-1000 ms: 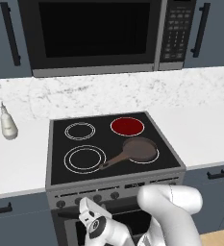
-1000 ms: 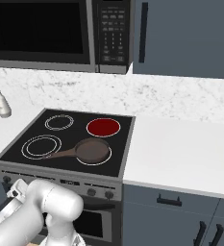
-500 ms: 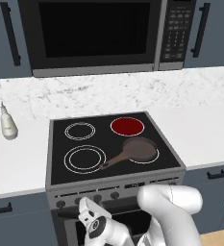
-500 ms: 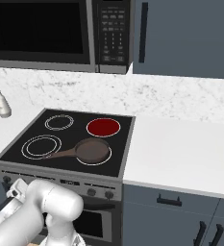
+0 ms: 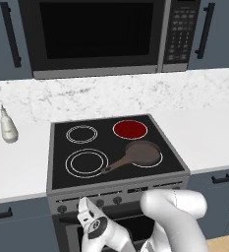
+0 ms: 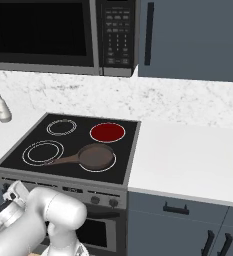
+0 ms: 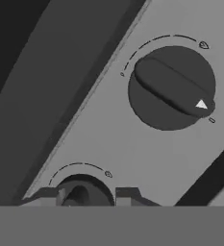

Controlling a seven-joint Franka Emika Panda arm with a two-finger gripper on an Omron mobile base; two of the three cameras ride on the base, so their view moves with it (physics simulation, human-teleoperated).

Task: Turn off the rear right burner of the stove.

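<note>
We are only reaching for the stove's [image 5: 117, 147] knob [image 7: 80, 193] with our hand [image 7: 87, 196] open around it, the rear right burner [image 5: 130, 129] glowing red.

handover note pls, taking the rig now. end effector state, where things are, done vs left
End effector: low at the stove front panel, fingertips either side of a dark knob; cannot tell whether it is closed on it. A second knob sits beside it, untouched.
Rear right burner: glowing red, so on.
Frying pan: on the front right circle, handle pointing toward the front left one.
Done: end effector brought to the knob row.
Left: confirm which knob drives the rear right burner, grip it, turn until the red glow goes out.
</note>
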